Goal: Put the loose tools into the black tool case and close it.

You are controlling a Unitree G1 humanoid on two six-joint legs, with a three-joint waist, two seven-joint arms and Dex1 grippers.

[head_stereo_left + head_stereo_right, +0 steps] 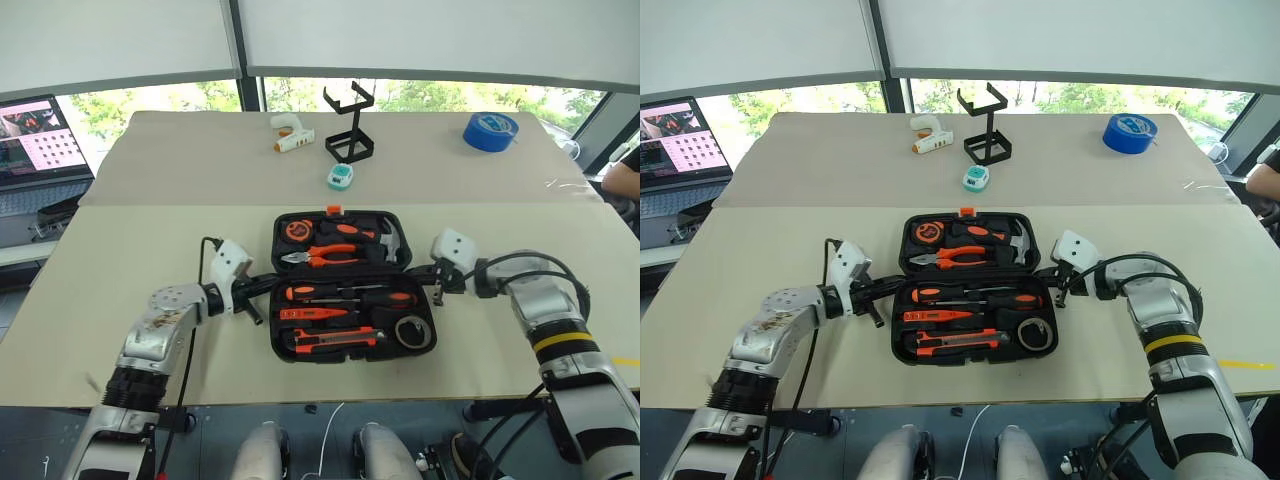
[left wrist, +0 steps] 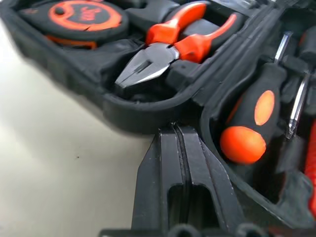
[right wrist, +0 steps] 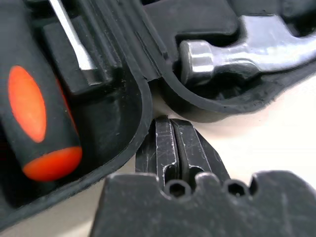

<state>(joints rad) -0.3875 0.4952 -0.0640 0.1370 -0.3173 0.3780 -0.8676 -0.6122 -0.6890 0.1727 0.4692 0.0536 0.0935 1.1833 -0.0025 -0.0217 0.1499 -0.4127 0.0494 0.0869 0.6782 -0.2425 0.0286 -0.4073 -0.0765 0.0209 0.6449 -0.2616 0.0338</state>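
A black tool case (image 1: 340, 285) lies open and flat near the middle of a tan-covered table (image 1: 120, 250), its two moulded halves joined at a hinge line running across it. In the half farther from the robot sit a tape measure (image 1: 297, 230), orange-handled pliers (image 1: 322, 256) and a hammer (image 1: 385, 238); the nearer half holds two black-and-orange screwdrivers (image 1: 345, 294), a slim orange tester pen (image 1: 315, 313), an orange-black utility knife (image 1: 335, 340) and a small dark grey tape roll (image 1: 412, 332), each resting in its slot. The left gripper (image 2: 180, 133) meets the case at the left end of the hinge line, its jaws pressed together with nothing between them, tips in the notch where the two halves join. The right gripper (image 3: 173, 123) sits at the right end of the same line, jaws likewise closed and empty, tips against the rim beside the hammer head. Beyond the case, toward the windows, stand a small teal object (image 1: 340, 177), a black wire stand (image 1: 348, 125) and a white glue gun (image 1: 290, 133); a big blue tape roll (image 1: 490, 131) lies farther off to the case's right. A laptop (image 1: 38, 150) glows off the table's left edge.
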